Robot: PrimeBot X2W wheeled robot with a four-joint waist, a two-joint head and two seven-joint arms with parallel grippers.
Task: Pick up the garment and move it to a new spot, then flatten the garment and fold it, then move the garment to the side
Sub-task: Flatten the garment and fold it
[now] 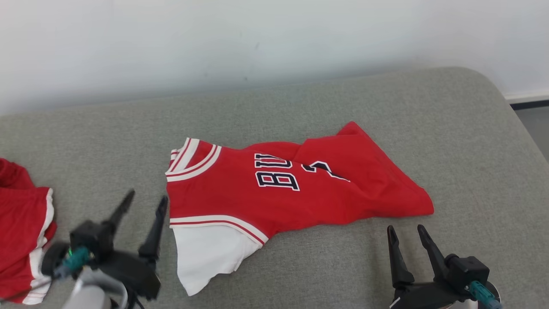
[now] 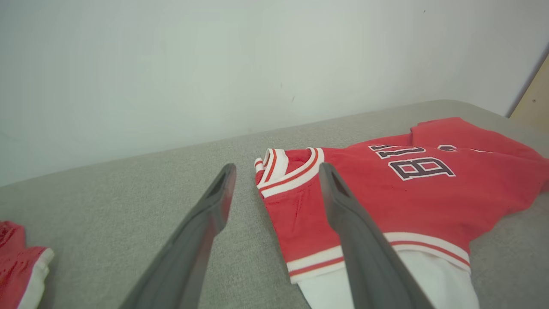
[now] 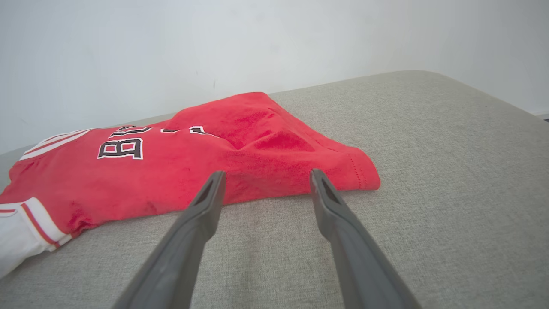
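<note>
A red jersey (image 1: 283, 184) with dark lettering, white-striped trim and a white sleeve lies rumpled across the middle of the grey cushion (image 1: 300, 107), collar to the left, hem folded over at the right. My left gripper (image 1: 146, 200) stands open just left of the collar and sleeve, touching nothing; in the left wrist view the jersey (image 2: 407, 193) spreads beyond its open gripper (image 2: 276, 169). My right gripper (image 1: 405, 229) is open just below the jersey's right hem. The right wrist view has that hem (image 3: 334, 167) right past the open gripper (image 3: 266, 174).
Another red garment with white trim (image 1: 21, 231) lies at the cushion's left edge, also seen as a red garment (image 2: 19, 266) in the left wrist view. A pale wall (image 1: 257, 43) rises behind. The cushion's rounded right corner drops to the floor (image 1: 534, 124).
</note>
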